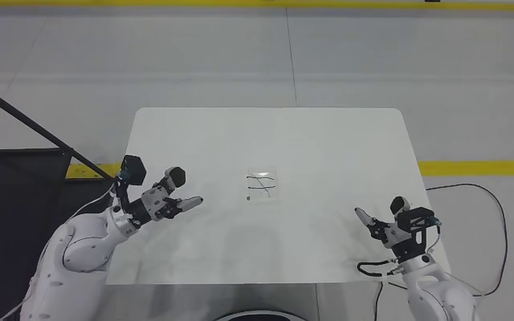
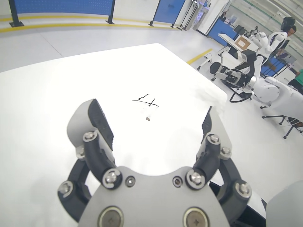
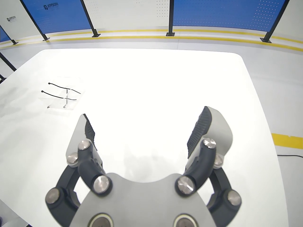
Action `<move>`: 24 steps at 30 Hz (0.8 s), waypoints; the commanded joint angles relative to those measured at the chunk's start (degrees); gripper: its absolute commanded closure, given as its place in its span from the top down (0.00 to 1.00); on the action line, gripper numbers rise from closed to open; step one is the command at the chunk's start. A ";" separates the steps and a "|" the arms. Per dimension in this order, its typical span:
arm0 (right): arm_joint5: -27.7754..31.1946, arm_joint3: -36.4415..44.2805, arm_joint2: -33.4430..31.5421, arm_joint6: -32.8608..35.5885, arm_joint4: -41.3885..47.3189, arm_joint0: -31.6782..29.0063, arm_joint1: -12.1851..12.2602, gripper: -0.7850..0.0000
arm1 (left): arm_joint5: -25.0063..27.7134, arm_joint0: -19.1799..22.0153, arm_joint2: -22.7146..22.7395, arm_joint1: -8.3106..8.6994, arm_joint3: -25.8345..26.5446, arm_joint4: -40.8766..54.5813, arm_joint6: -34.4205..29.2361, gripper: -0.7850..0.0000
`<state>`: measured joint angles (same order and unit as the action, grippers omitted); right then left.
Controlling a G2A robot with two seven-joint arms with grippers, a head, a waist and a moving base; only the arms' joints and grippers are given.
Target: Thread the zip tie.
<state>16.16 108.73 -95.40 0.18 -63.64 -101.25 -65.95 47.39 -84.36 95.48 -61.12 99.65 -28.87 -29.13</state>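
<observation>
Left claw (image 2: 152, 106) and right claw (image 3: 145, 112) gape wide, gripping nothing; zip ties (image 3: 67, 94) lie well away, seemingly on clear film (image 3: 73, 102).

3 thin black zip ties (image 3: 59, 97) lie flat and loose on a clear plastic sheet (image 3: 56, 103) near the middle of the white table (image 3: 165, 83). 2 run roughly parallel, heads at the same end. The 3rd runs crosswise to them. None is threaded.
</observation>
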 commanded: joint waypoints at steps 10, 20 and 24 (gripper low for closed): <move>-0.06 -0.02 0.01 -0.10 -0.05 -0.01 0.00 1.00 | 0.08 -0.21 0.06 -0.02 0.06 -0.59 1.58 1.00; 0.06 -0.05 0.24 -0.47 0.16 0.24 -0.05 1.00 | 3.17 0.62 -2.52 0.13 1.10 -1.99 2.31 1.00; 3.08 -0.87 0.07 -0.90 1.74 0.37 0.02 1.00 | 4.00 4.05 -4.87 0.33 -1.83 0.73 0.68 1.00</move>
<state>18.66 108.02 -95.18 -0.60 -62.21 -100.85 -65.95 51.66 -81.41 91.14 -60.85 98.57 -28.82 -27.77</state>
